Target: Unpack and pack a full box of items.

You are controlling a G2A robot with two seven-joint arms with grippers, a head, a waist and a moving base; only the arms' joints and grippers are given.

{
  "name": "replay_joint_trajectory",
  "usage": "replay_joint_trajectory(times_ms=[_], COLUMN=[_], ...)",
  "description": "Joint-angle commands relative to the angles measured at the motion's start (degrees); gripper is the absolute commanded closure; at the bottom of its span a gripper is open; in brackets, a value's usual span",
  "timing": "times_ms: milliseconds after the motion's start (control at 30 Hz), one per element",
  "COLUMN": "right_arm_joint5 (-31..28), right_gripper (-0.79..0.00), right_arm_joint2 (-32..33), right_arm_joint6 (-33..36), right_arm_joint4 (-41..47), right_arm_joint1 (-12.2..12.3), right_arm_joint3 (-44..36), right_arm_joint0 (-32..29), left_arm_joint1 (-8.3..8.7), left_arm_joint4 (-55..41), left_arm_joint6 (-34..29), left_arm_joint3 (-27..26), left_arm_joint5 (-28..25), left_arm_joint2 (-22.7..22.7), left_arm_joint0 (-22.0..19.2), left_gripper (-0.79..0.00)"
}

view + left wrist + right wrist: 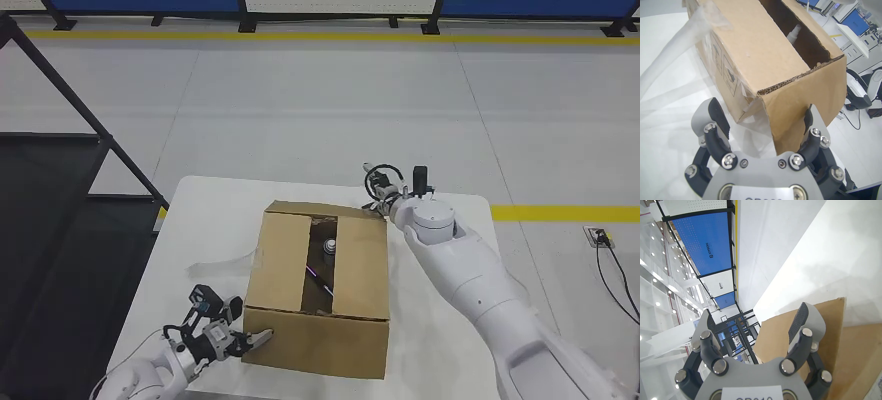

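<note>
Cardboard box corner is framed between the released fingers of the left gripper — right gripper likewise spread, far corner beside its fingers; the box could be torn or shoved by a skewed pinch.

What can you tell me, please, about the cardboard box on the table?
The cardboard box is brown corrugated board, standing upright on the table. Its two top flaps lie almost shut, leaving a gap where a white spray bottle shows. Torn clear tape clings to one side, near printed handling symbols. The open left claw straddles its near corner, one finger seemingly against a wall; the open right claw sits at its far edge.
</note>
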Motion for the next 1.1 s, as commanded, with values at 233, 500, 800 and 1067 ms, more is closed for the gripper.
replay_joint_trajectory(times_ms=[233,500,800,1067], right_arm_joint5=[-14.0,-13.5,-10.7,-10.3], right_gripper=[-0.785,-0.785,-0.785,-0.785], right_arm_joint2=[4.7,6.9,7.3,6.4], right_arm_joint6=[13.2,36.9,39.9,40.5], right_arm_joint4=[1.6,-8.8,-11.5,-13.4], right_arm_joint1=[1.2,5.3,6.2,6.2], right_arm_joint3=[-5.9,-17.2,-19.9,-22.1], right_arm_joint0=[-3.4,-8.5,-9.6,-11.1], left_arm_joint1=[0.43,0.97,1.06,0.93], left_arm_joint4=[-2.1,-8.6,-10.0,-10.6], left_arm_joint6=[2.3,2.9,2.6,3.8], left_arm_joint3=[-2.4,-2.2,-1.1,-1.3], left_arm_joint5=[-0.7,0.0,2.6,3.0], left_arm_joint2=[-3.5,-9.5,-11.0,-10.6], left_arm_joint0=[1.7,2.6,2.6,2.9], left_gripper=[-0.785,-0.785,-0.785,-0.785])
